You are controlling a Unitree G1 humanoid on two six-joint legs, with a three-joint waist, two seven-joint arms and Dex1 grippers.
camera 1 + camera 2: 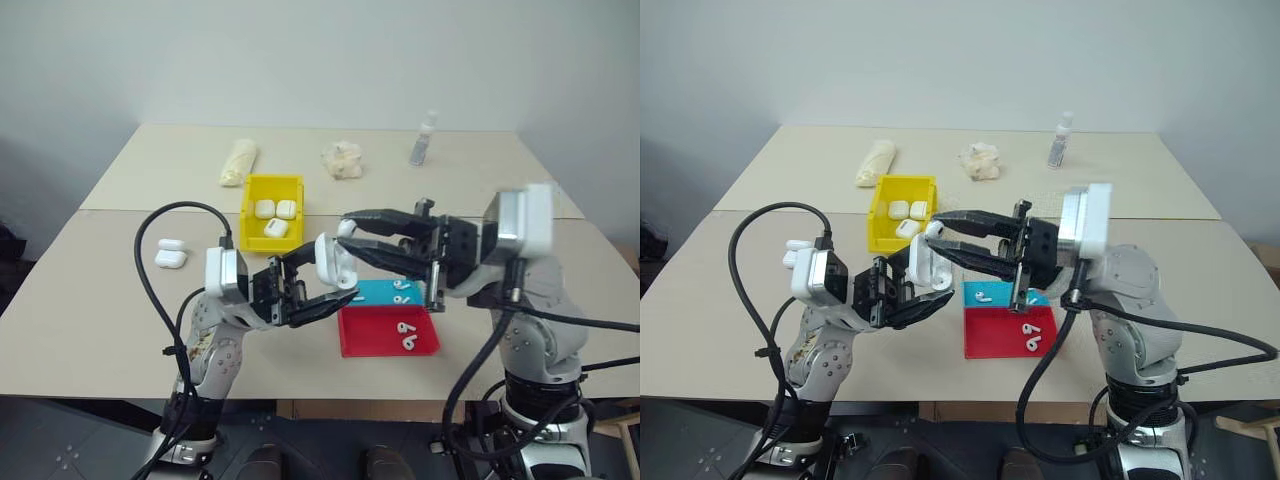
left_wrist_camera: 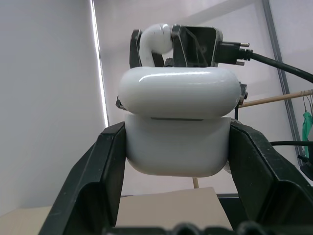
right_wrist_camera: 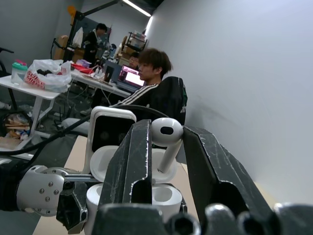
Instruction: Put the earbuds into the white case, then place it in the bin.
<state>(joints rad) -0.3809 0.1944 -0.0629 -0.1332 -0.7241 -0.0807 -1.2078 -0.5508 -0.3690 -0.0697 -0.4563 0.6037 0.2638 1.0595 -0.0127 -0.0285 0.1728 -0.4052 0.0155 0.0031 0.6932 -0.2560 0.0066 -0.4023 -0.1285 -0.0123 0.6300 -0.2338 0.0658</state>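
Nearest you, your left gripper (image 1: 318, 290) is clamped on the white case (image 1: 333, 262), its two black fingers pressing the case's sides; in the left wrist view the case (image 2: 178, 147) sits square between them with its lid hinged open above the body. Your right gripper (image 1: 352, 236) comes in from 3 o'clock and meets it high over the table, jaws narrow and pinching one earbud (image 3: 166, 134) by the head. The stem points down toward the case's open wells, with the tip just above or at the opening; you cannot tell whether it touches.

Just beyond and below the grippers, at about 4 o'clock from the case, lies the red-and-blue tray (image 1: 365, 340). Two earbuds (image 1: 405, 333) rest on its red half and at least one more (image 1: 402, 293) on the blue half.

At 9 o'clock, well apart on the table (image 1: 90, 320), one spare white case lies with its lid open.

Farther out at 11 o'clock stands the yellow bin (image 1: 272, 185), with three white cases (image 1: 274, 215) already inside.

Farthest, along the back of the table, you have a pale wrapped roll (image 1: 238, 161), a crumpled wad (image 1: 342, 159) and a small clear bottle (image 1: 424, 138) at 1 o'clock.

In the right wrist view, a seated person (image 3: 152, 83) works at a laptop in the room behind.
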